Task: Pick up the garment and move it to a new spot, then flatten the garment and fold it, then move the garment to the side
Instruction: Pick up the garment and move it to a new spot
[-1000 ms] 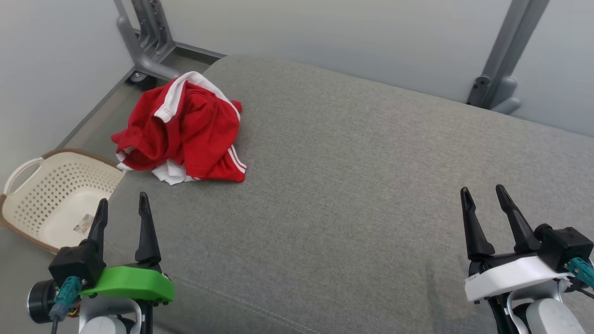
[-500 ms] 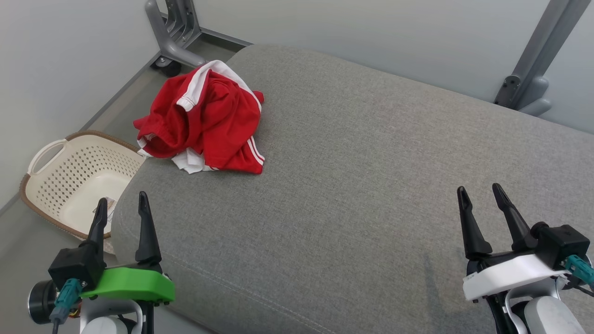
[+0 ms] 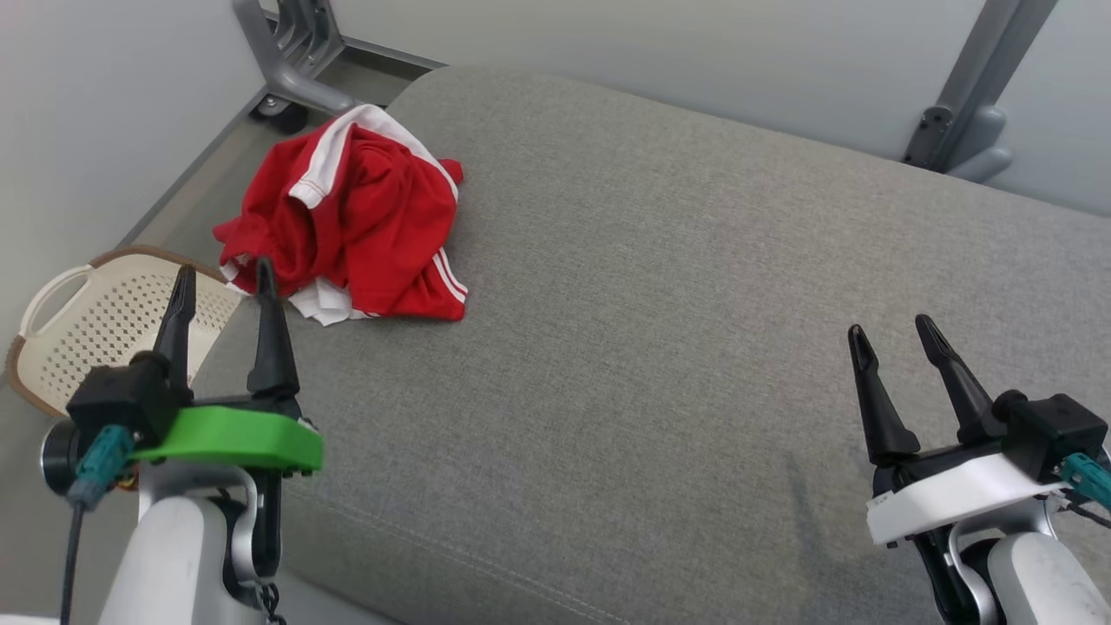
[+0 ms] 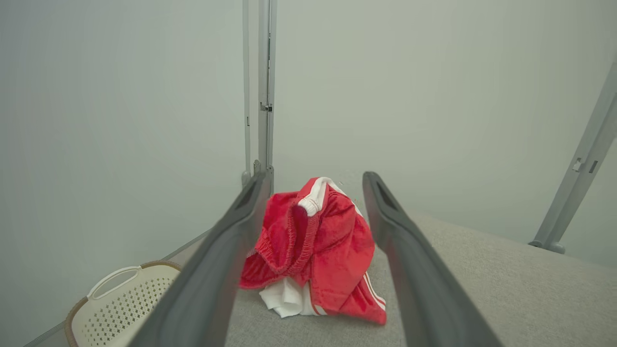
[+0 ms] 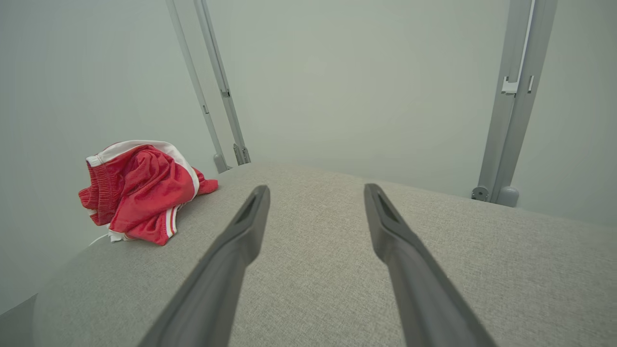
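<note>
At the far left corner of the grey cushion [image 3: 651, 304]: the garment [image 3: 347, 234] lay in a crumpled red heap with white trim and stripes. Its elastic waistband was bunched near the top, a white scrap poked out underneath, and its left side reached the cushion's edge.
Left pincer: my left pincer [image 3: 223, 267] was spread wide and held nothing. It hung just short of the heap with both fingers aimed at it. In the left wrist view the red cloth sat framed between the two fingers, touching neither.
Right pincer: my right pincer [image 3: 891, 326] was spread wide too, and empty. It hung low over the near right of the cushion, well apart from the garment.
Beside the cushion: a cream perforated basket [image 3: 52, 347] stood on the floor by the left edge, near the heap. A grey frame leg [image 3: 291, 52] rose behind the heap.
Done so far: nothing, as I judged it. The garment was not lifted, not flattened and not folded.
Step in hand: the reach for the first pick-up, by my reckoning, and my left pincer looked the one placed for it.
Left to do: all of it. I had to grasp the heap, carry it to a new spot, spread it flat, fold it and shift it aside. The bare middle of the cushion looked roomy enough.
Risk: the heap sat at the edge by the basket, so a clumsy nudge might have tipped it off.
</note>
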